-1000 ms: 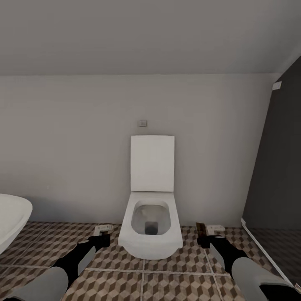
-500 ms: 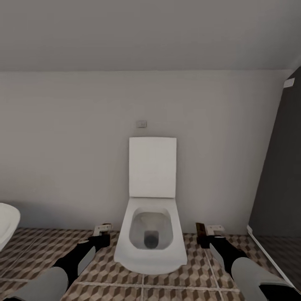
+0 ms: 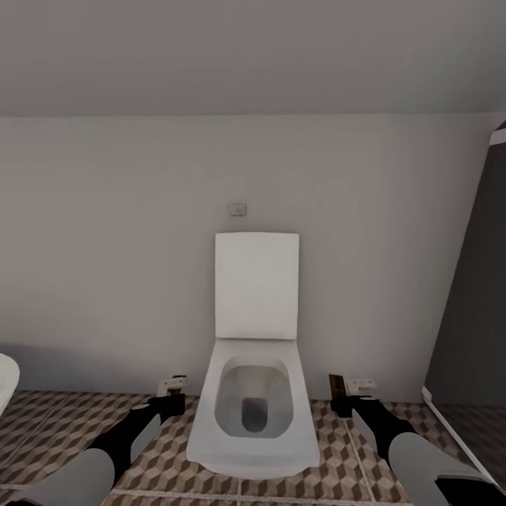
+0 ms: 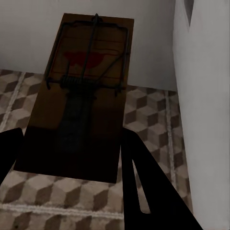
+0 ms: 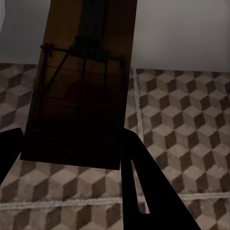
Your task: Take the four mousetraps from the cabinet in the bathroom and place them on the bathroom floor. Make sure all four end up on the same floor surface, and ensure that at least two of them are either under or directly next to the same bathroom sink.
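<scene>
Each of my grippers carries one mousetrap above the bathroom floor [image 3: 63, 429]. My left gripper [image 3: 171, 398] is shut on a mousetrap [image 3: 173, 384], a tan board with dark wire and a red mark [image 4: 84, 96] held between the black fingers [image 4: 143, 191]. On the other side of the toilet, my right gripper [image 3: 344, 400] is shut on a second mousetrap [image 3: 338, 386], whose board and wire spring [image 5: 81, 100] stick out past the fingers [image 5: 139, 187]. The cabinet is out of view, and only the rim of the sink shows.
A white toilet [image 3: 254, 422] with its lid up stands straight ahead against the pale wall, between my two arms. A curved white rim [image 3: 4, 379] pokes in at the left edge. A dark panel [image 3: 471, 316] rises at the right, with cube-patterned tiles on both sides of the toilet.
The camera has moved closer to the toilet, which now looks larger and lower. The white rim at the left has slid almost out of the picture. Both grippers keep their traps.
</scene>
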{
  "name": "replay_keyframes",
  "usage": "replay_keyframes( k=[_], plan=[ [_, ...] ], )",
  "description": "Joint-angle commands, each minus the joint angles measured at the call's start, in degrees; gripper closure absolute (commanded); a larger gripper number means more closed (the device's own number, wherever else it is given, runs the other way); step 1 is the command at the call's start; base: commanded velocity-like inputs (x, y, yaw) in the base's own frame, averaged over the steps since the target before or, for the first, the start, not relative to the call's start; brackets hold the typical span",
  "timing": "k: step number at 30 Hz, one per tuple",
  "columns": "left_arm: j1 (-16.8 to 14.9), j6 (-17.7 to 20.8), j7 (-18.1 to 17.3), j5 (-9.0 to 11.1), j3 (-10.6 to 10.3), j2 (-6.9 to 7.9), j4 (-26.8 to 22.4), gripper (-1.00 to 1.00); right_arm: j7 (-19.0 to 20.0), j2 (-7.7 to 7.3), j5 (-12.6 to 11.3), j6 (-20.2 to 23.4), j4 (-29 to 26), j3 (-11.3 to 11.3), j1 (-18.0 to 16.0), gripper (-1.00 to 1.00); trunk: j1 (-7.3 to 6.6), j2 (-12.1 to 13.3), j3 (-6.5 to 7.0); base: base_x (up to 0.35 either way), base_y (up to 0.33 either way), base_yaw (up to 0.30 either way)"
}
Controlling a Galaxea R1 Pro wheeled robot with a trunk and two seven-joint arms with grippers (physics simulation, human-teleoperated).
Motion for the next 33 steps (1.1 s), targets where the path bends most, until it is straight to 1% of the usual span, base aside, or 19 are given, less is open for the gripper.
replay_keyframes(
  k=[1,14,19,20,21,25,28,33],
  plan=[
    [-0.02,0.26,0.33,0.27,-0.4,0.05,-0.13,1.0,-0.07,0.02,0.25,0.35,-0.12,-0.13,-0.01,1.0,-0.01,-0.03,-0.06,0.007,0.0,0.0],
    [-0.02,0.25,0.35,0.24,-0.44,0.08,-0.13,1.0,-0.16,0.19,0.33,0.15,-0.12,-0.11,-0.01,1.0,-0.01,-0.03,-0.06,0.001,0.0,0.0],
    [-0.02,0.46,0.15,0.48,-0.42,0.12,1.19,1.0,-1.14,0.52,0.17,-0.03,0.7,-0.15,-0.01,1.0,-0.01,-0.03,-0.06,0.0,0.0,0.0],
    [-0.02,0.45,0.08,0.52,-0.41,0.09,1.88,1.0,-1.62,0.56,0.11,-0.15,0.97,-0.17,-0.01,1.0,-0.01,-0.03,-0.06,0.0,0.0,0.0],
    [-0.02,0.33,-0.12,0.49,-0.45,0.01,4.22,1.0,-2.19,0.63,0.05,-0.3,1.63,-0.14,-0.01,1.0,-0.01,-0.03,-0.06,0.0,0.0,0.0],
    [-0.02,0.34,-0.31,0.12,-0.44,-0.15,8.49,1.0,-2.68,0.75,-0.07,-0.85,4.18,-0.08,-0.01,1.0,-0.01,-0.03,-0.06,0.0,0.0,0.0],
    [-0.02,0.05,-0.41,-0.17,-0.23,-0.26,9.81,1.0,-2.79,0.92,-0.03,-3.07,6.4,-0.03,0.03,1.0,-0.01,-0.03,-0.06,0.0,0.0,0.0],
    [-0.02,-0.83,-0.42,-0.21,-0.15,-1.2,10.05,1.0,-2.76,1.04,0.17,-3.76,7.62,-0.02,0.07,1.0,-0.01,-0.03,-0.06,0.0,0.0,0.0]
  ],
)
